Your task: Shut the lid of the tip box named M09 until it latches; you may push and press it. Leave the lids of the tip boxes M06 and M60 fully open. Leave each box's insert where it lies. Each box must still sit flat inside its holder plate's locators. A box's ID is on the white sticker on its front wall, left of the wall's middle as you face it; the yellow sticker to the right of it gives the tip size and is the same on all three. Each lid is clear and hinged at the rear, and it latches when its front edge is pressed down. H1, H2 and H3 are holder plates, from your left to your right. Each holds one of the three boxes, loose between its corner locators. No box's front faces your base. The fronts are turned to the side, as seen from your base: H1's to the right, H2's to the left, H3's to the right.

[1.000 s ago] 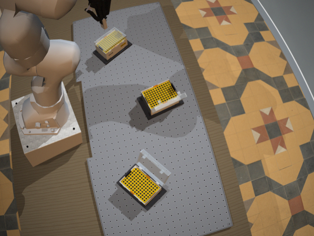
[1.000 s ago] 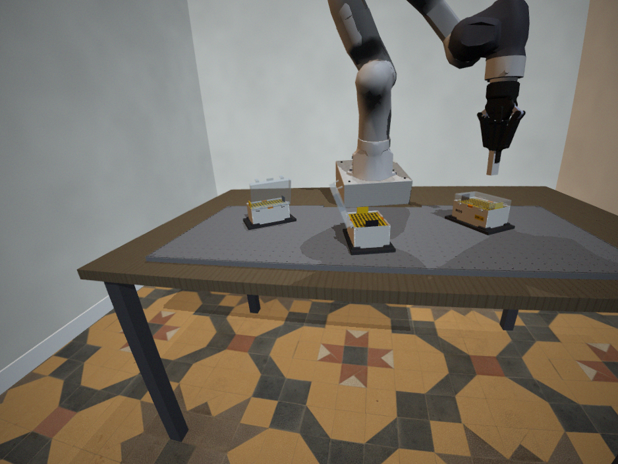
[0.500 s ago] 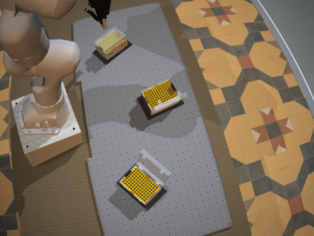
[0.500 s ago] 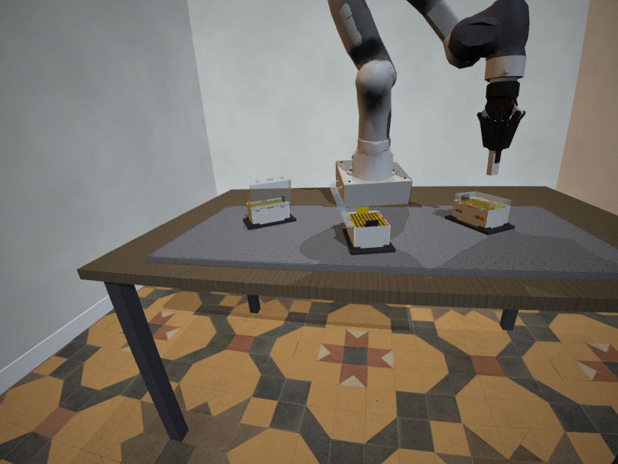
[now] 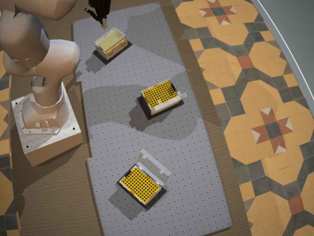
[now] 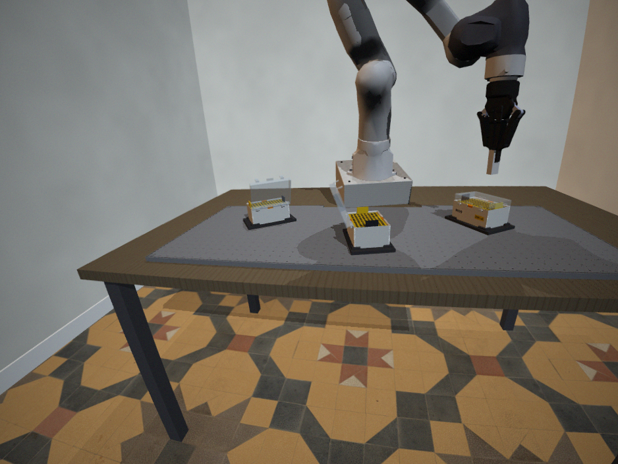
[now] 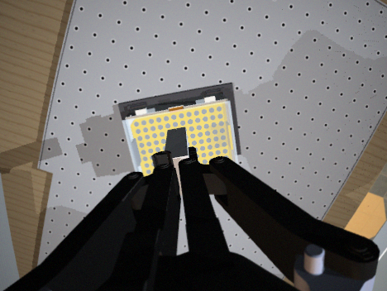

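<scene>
Where lid [image 5: 110,38] lies shut, yellow insert [image 7: 182,128] inside

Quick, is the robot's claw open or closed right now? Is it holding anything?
Gripper: closed, holding nothing, up in the air above the tip box with its lid down.

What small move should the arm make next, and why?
Probably lower the gripper, jaws shut, onto the lid at its front edge: it lies down over the box, but the gripper hangs high above it, and latching cannot be confirmed.
</scene>
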You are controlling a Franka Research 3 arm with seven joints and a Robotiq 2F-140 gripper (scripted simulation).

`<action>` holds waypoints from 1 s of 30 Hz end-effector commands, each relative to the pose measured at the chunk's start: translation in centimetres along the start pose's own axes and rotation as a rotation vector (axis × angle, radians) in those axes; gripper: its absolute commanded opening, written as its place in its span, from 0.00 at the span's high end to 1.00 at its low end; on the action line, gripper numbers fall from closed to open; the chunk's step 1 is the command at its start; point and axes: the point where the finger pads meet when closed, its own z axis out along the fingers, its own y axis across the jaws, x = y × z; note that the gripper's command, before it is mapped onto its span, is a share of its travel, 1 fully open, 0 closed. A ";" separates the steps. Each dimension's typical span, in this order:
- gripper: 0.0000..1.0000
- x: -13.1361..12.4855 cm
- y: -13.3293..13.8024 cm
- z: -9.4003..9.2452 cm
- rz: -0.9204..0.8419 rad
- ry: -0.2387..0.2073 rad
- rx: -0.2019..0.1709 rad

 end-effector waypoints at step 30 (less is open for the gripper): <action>1.00 -0.1 -0.1 -5.2 -0.006 -0.005 0.003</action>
